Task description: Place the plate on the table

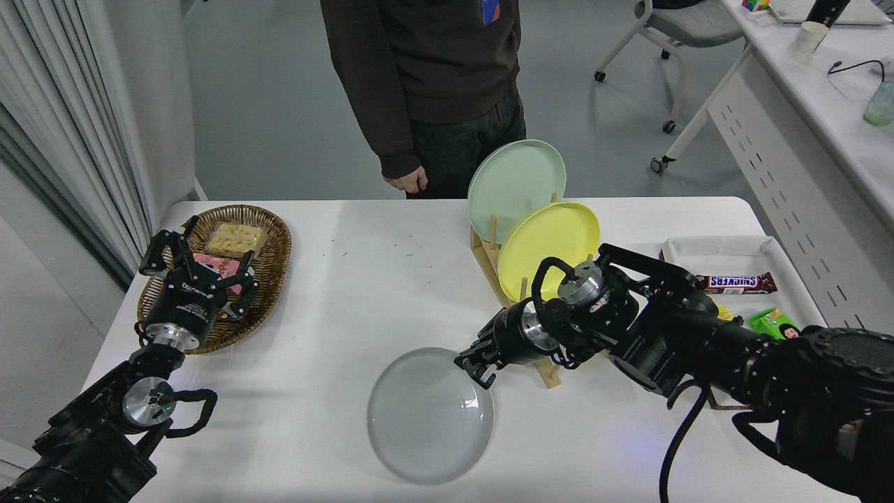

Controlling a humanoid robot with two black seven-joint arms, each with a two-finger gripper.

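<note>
The pale grey plate (427, 418) lies flat on the white table (363, 279), near its front edge at the middle. My right gripper (473, 372) reaches in from the right and sits at the plate's upper right rim. Its fingers are closed on the rim. My left gripper (199, 269) is parked at the lower left, open and empty, hovering over a wicker basket.
A wooden rack (489, 260) behind my right wrist holds a mint green plate (517, 178) and a yellow plate (552, 237). The wicker basket (274, 241) holds snacks. A white tray (719, 246), a Snickers bar (737, 282) and a green packet (772, 323) lie at right. A person (426, 70) stands at the far side.
</note>
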